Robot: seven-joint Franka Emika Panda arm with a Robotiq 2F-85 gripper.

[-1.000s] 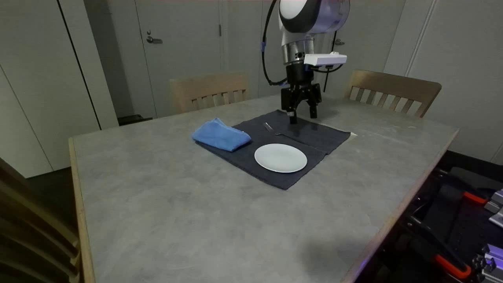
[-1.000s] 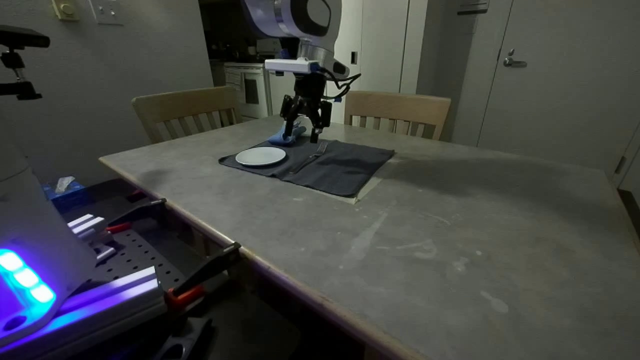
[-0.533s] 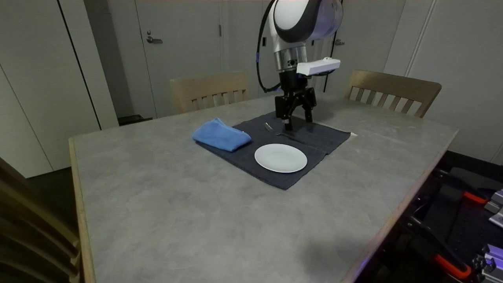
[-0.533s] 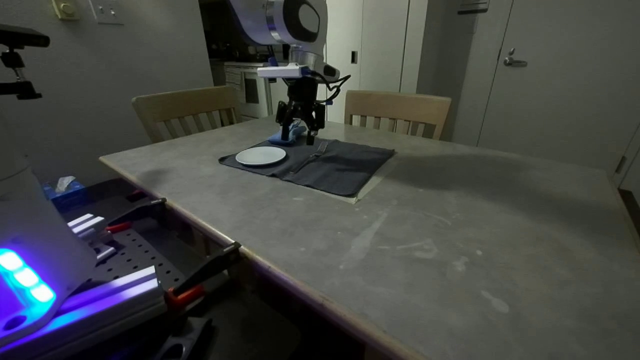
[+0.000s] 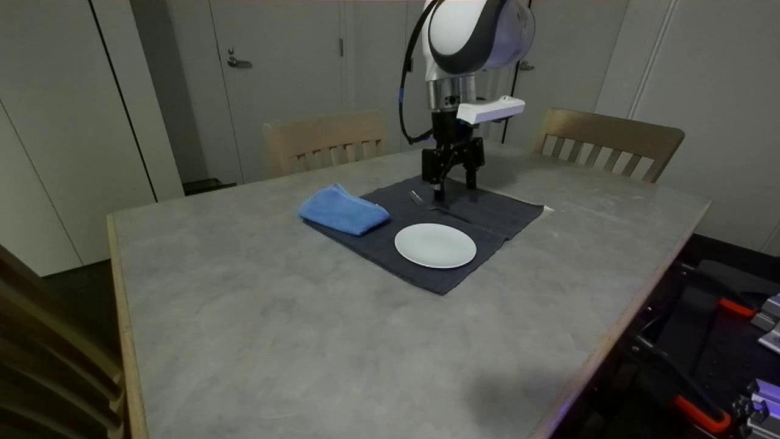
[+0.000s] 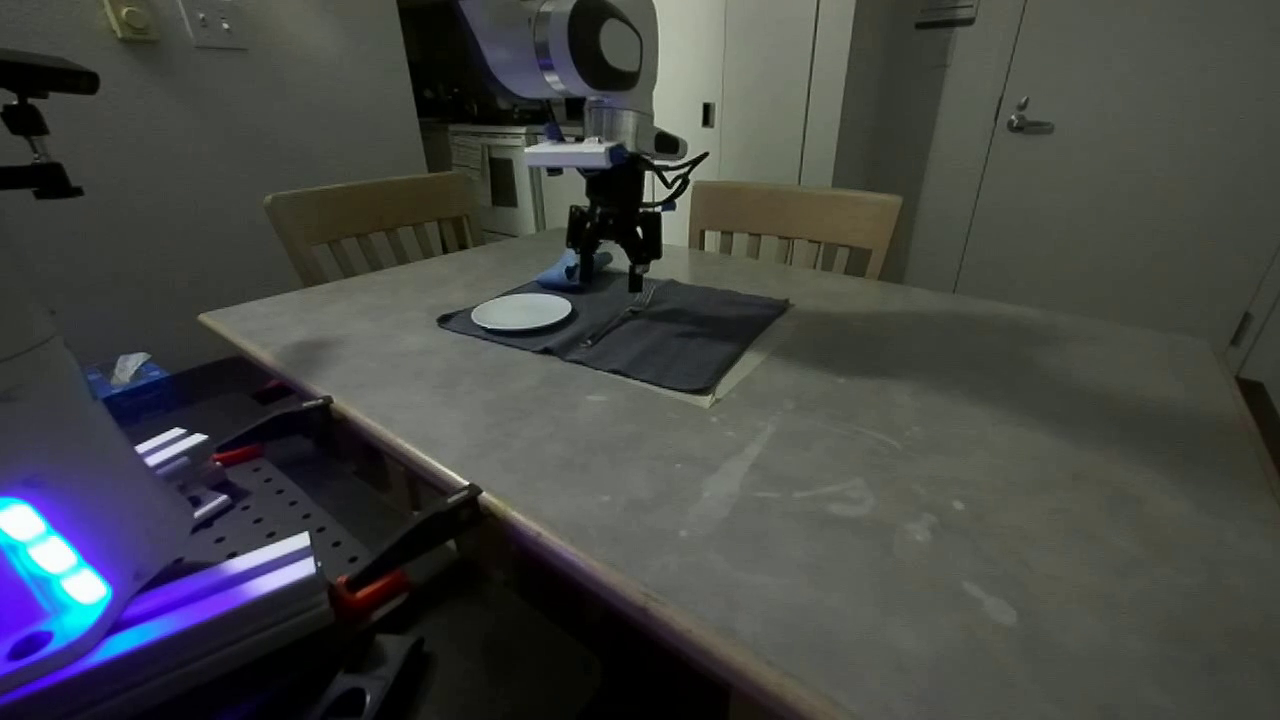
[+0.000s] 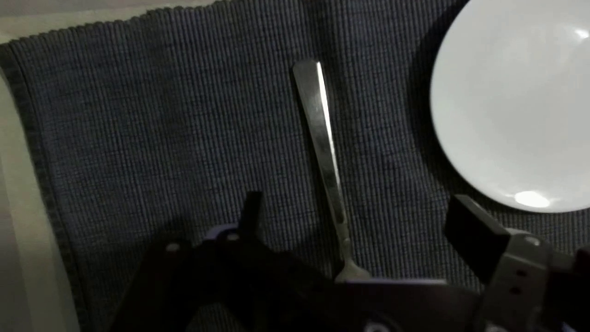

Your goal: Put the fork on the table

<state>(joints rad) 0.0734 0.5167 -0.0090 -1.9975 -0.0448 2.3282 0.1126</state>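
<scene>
Fork (image 7: 327,157) mid-frame in wrist view: likely light, stiff, slippery; we'd pinch near the neck; gripper (image 7: 357,208) spread, holding nothing

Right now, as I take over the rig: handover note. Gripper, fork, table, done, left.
Gripper: open, holding nothing, over the dark placemat; the wrist view shows it straddling the fork.
Fork: lying on the placemat, beside and apart from the white plate; partly hidden by the gripper in the wrist view.
Table: under the placemat.
Done: gripper appears lined up; no grasp yet.
Left: probably close on the fork, lift, and set it on the bare table.
</scene>
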